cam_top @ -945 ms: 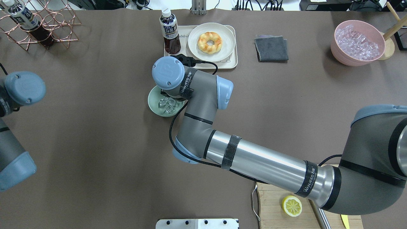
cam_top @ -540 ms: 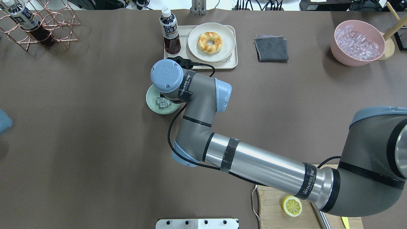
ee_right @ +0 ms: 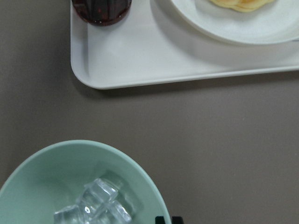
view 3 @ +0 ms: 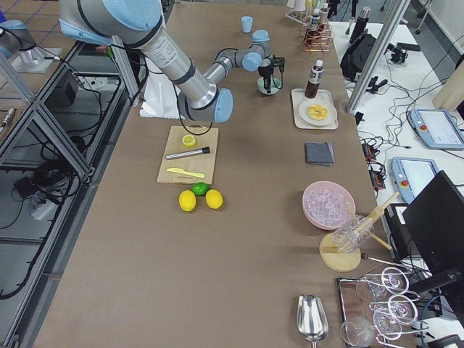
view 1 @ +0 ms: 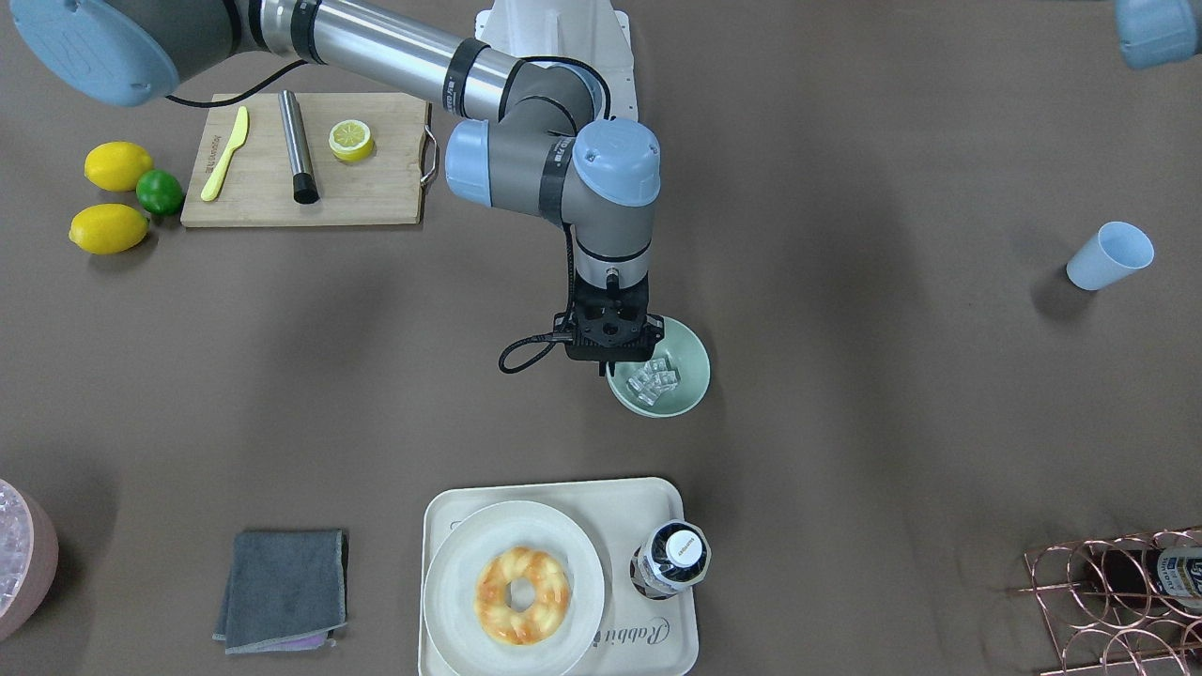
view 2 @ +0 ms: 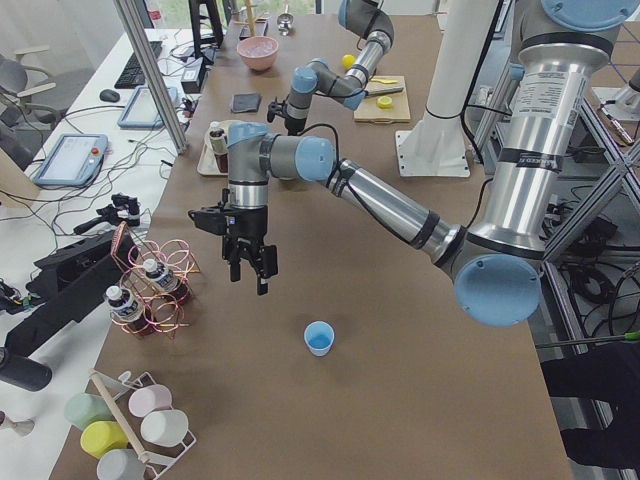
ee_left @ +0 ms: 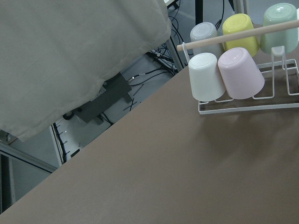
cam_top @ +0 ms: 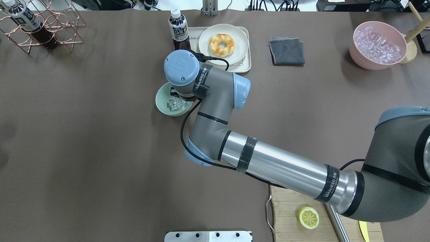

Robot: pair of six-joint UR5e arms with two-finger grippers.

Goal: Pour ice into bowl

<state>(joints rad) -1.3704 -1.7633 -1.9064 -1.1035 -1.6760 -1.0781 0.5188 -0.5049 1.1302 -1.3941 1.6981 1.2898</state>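
Observation:
The pale mint-green bowl (view 1: 678, 376) stands mid-table and also shows in the overhead view (cam_top: 163, 104) and the right wrist view (ee_right: 56, 172). A few clear ice cubes (view 1: 653, 380) lie inside it (ee_right: 96, 207). My right gripper (view 1: 612, 364) points down at the bowl's rim on my right and looks shut on that rim; its fingertips (ee_right: 161, 220) show just beside it. An empty light blue cup (view 1: 1108, 255) stands upright far off. My left gripper (view 2: 250, 268) hangs above the table near the copper rack; it is open.
Just beyond the bowl is a tray (cam_top: 243, 65) with a white plate (cam_top: 237, 42), a doughnut (cam_top: 221, 44) and a bottle (cam_top: 178, 28). There is also a grey cloth (cam_top: 286, 50), a pink tub of ice (cam_top: 378, 43), a cutting board (cam_top: 289, 218), a copper rack (cam_top: 43, 23) and a mug rack (ee_left: 233, 74).
My left arm has drawn back out of the overhead view. My right wrist has moved a little toward the tray, and the bowl has shifted with it.

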